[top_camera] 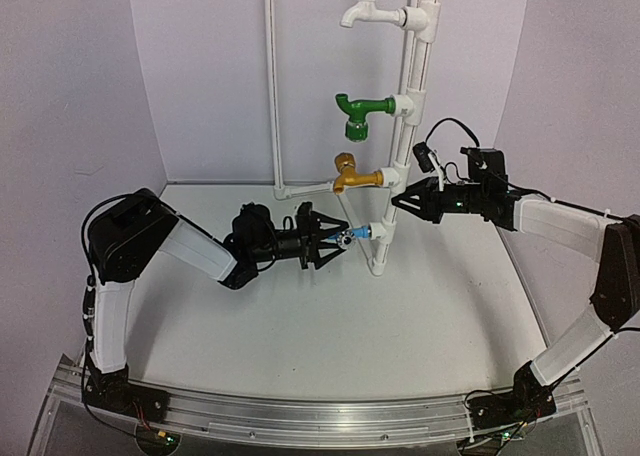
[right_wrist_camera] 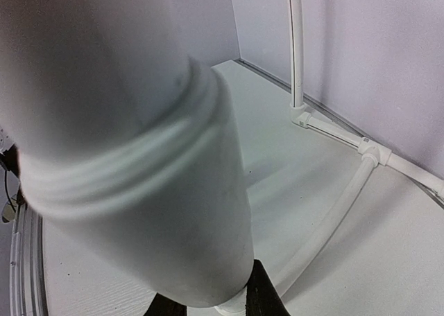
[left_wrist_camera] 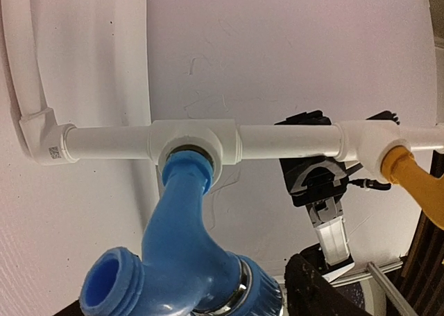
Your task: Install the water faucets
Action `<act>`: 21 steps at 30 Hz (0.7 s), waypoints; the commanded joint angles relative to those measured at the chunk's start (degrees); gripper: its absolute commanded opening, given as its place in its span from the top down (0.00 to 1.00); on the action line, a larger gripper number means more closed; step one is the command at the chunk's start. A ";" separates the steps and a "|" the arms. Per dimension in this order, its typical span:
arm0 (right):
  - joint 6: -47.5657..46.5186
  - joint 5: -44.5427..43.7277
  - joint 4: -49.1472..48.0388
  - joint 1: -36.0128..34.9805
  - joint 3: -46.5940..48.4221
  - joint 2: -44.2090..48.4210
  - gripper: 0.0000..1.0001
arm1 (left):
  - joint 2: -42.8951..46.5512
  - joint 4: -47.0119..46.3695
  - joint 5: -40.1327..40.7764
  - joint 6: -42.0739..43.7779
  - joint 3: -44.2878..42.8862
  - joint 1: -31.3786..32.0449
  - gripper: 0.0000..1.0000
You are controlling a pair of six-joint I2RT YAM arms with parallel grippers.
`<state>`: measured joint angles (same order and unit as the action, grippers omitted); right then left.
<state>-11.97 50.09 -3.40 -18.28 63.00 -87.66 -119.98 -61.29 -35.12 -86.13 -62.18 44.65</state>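
My left jaws are reaching in from the left around the blue tap (top_camera: 349, 236), with one finger standing on each side of its body. I cannot tell whether they are pressing on it or standing just off it. The tap is sitting low on the upright pipe (top_camera: 410, 116), with its neck pushed into the lowest tee fitting (left_wrist_camera: 194, 141) and a dark ring showing where the two are meeting. Its body is sticking out to the left toward my wrist. A silvery band is running round the body, and its open threaded spout is facing my left wrist camera.

My right jaws are coming in from the right and clamping shut on the same upright pipe, between the blue tap's fitting and the fitting of the gold tap (top_camera: 352, 176) just above it. In my right wrist view the pipe is filling most of the picture, blurred, with two dark fingertips (right_wrist_camera: 267, 295) peeking out at its lower end.

Higher up the pipe, a green tap (top_camera: 362, 111) and then a white tap (top_camera: 372, 14) are pointing left too. A thin pipe (top_camera: 271, 76) is standing behind, and low pipes lying on the white counter (top_camera: 330, 326) are joining it to the upright one. Pale walls (top_camera: 200, 76) are closing in the back and sides, and my arm bases are sitting on a metal rail (top_camera: 320, 416) at the near edge
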 commanded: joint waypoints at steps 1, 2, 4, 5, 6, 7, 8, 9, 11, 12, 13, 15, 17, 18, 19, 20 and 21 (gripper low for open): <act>5.20 0.30 3.40 -0.09 1.33 -1.73 1.00 | -0.83 -5.62 -1.51 4.20 -1.65 0.41 0.37; 5.20 0.33 3.40 -0.09 1.33 -1.73 1.00 | -0.79 -5.64 -1.26 5.25 -1.36 0.39 0.40; 5.26 0.37 3.40 -0.09 1.32 -1.72 1.00 | -0.43 -4.54 -0.62 8.36 -0.70 0.36 0.46; 5.21 0.42 3.40 -0.09 1.26 -1.66 1.00 | -0.08 -3.53 -0.01 10.38 -0.37 0.36 0.48; 5.25 0.45 3.40 -0.09 1.19 -1.60 1.00 | 0.21 -2.35 0.26 12.37 -0.20 0.35 0.49; 5.28 0.48 3.40 -0.09 1.16 -1.56 1.00 | 0.34 -1.31 0.37 14.62 -0.23 0.32 0.49; 5.29 0.52 3.40 -0.09 1.16 -1.50 1.00 | 0.40 -0.14 0.32 16.33 -0.47 0.28 0.50; 5.29 0.60 3.40 -0.09 1.13 -1.42 1.00 | 0.32 0.80 -0.01 17.70 -0.82 0.22 0.51; 5.35 0.80 3.40 -0.09 1.11 -1.26 1.00 | 0.01 1.86 -0.50 20.35 -1.41 0.14 0.52; 5.37 0.86 3.40 -0.09 1.08 -1.21 1.00 | -0.15 2.08 -0.64 21.69 -1.60 0.08 0.53; 5.37 0.91 3.40 -0.09 1.07 -1.14 1.00 | -0.25 2.36 -0.69 23.36 -1.77 0.03 0.55; 5.37 0.98 3.40 -0.08 0.99 -0.96 1.00 | -0.13 3.53 -0.34 26.62 -1.87 -0.09 0.58; 5.37 0.98 3.40 -0.08 0.98 -0.85 1.00 | 0.27 5.48 0.12 31.72 -2.03 -0.24 0.61; 5.37 1.05 3.40 -0.09 0.98 -0.85 1.00 | 0.64 6.70 0.65 35.33 -2.07 -0.26 0.64; 5.32 1.15 3.40 -0.09 0.98 -0.85 1.00 | 1.11 8.49 1.13 38.14 -2.30 -0.26 0.66; 5.29 1.29 3.40 -0.09 0.98 -0.85 1.00 | 1.52 10.39 1.75 42.01 -2.65 -0.26 0.68; 5.29 1.46 3.40 -0.09 0.98 -0.85 1.00 | 1.92 12.75 2.47 46.04 -3.26 -0.29 0.70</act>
<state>-11.94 50.30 -3.38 -18.28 63.02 -87.66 -120.49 -55.98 -34.41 -56.78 -62.54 44.66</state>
